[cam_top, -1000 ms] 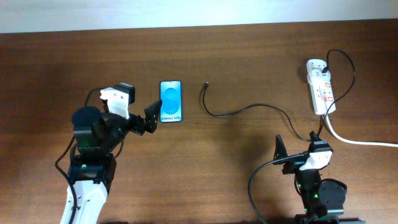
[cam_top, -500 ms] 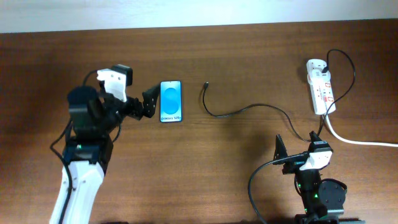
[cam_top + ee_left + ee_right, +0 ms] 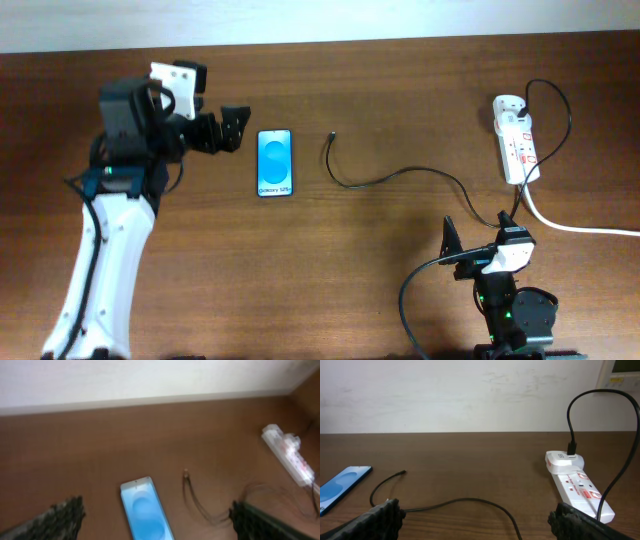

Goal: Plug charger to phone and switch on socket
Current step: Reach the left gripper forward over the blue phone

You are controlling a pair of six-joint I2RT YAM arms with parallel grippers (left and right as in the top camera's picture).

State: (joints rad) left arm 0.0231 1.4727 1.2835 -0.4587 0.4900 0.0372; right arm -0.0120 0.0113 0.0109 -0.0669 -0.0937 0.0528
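Observation:
The phone (image 3: 274,162) lies flat with its blue screen up, left of centre. My left gripper (image 3: 228,128) is open and empty, raised just left of the phone's far corner. In the left wrist view the phone (image 3: 145,515) lies between and below the spread fingers (image 3: 57,521). The charger (image 3: 385,176) curves over the table, its plug tip (image 3: 331,136) right of the phone, apart from it. The socket (image 3: 517,138) lies at the far right with a black plug in it. My right gripper (image 3: 478,228) is open and empty near the front edge.
A thick white cord (image 3: 570,226) runs from the socket off the right edge. The right wrist view shows the socket (image 3: 572,480), the charger (image 3: 460,502) and the phone (image 3: 342,485) on the brown table, with a white wall behind.
My left arm has moved along the phone's left edge towards the far side and risen. The phone, charger and right arm have not moved.

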